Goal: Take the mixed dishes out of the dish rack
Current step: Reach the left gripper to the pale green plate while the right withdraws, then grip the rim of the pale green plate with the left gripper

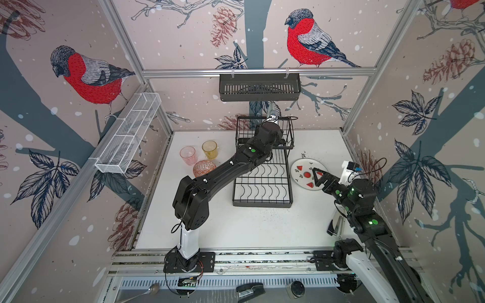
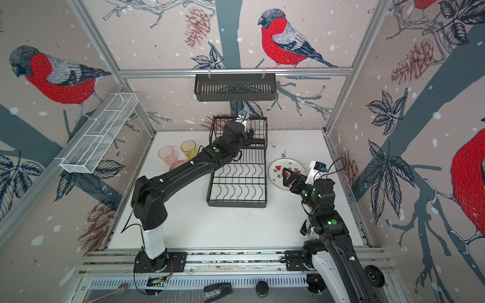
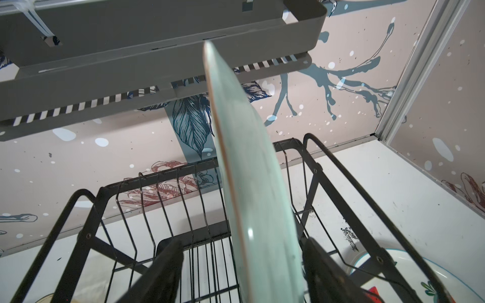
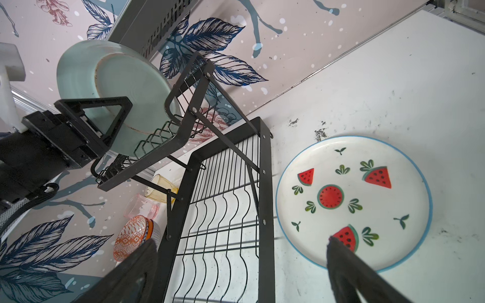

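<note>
The black two-tier dish rack [image 1: 262, 203] [image 2: 237, 203] stands at the back middle of the table. A pale mint plate [image 3: 249, 183] [image 4: 126, 78] stands on edge in its raised basket. My left gripper [image 3: 240, 244] is open astride this plate's front rim. One finger stands clear of the plate and the other lies close against it. A cream plate with watermelon pictures [image 1: 304, 170] [image 4: 354, 202] lies flat on the table to the right of the rack. My right gripper [image 1: 316, 174] [image 4: 240, 242] hovers open and holds nothing, over that plate.
A pink tumbler [image 1: 188, 154], an amber tumbler [image 1: 210, 149] and an orange-patterned bowl [image 1: 204, 168] stand left of the rack. A black shelf basket [image 1: 259, 86] hangs on the back rail just above the mint plate. A white mesh tray [image 1: 128, 136] lines the left wall.
</note>
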`<state>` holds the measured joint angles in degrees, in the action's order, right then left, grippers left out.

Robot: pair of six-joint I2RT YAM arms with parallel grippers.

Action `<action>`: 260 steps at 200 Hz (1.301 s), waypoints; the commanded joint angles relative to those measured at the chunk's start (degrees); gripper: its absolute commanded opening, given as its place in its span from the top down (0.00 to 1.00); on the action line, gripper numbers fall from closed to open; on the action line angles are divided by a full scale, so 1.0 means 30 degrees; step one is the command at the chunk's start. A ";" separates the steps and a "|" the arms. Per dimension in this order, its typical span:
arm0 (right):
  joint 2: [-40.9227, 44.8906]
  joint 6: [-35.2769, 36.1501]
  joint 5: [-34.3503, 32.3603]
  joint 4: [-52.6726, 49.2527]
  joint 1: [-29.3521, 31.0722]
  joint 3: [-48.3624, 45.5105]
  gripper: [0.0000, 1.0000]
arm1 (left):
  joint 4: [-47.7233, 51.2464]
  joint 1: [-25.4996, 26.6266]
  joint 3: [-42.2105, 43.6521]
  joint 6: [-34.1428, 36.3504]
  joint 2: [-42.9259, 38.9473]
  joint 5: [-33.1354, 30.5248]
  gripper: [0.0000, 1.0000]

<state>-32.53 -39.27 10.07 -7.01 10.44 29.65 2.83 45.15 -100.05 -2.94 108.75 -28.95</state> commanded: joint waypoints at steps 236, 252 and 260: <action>-0.0589 -0.0816 -0.0447 0.1135 0.0044 -0.0446 0.00 | -0.0394 -0.0818 -0.0329 0.0863 -0.0069 -0.0404 0.70; -0.0565 -0.0827 -0.0512 0.1136 0.0037 -0.0457 0.00 | -0.0342 -0.0819 -0.0496 0.0863 -0.0017 -0.0370 0.72; -0.0580 -0.0827 -0.0542 0.1110 0.0047 -0.0478 0.00 | -0.0311 -0.0832 -0.0557 0.0846 -0.0037 -0.0399 0.72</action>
<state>-34.35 -41.82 9.34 -5.56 10.44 28.29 2.59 43.13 -100.60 -2.04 108.64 -26.96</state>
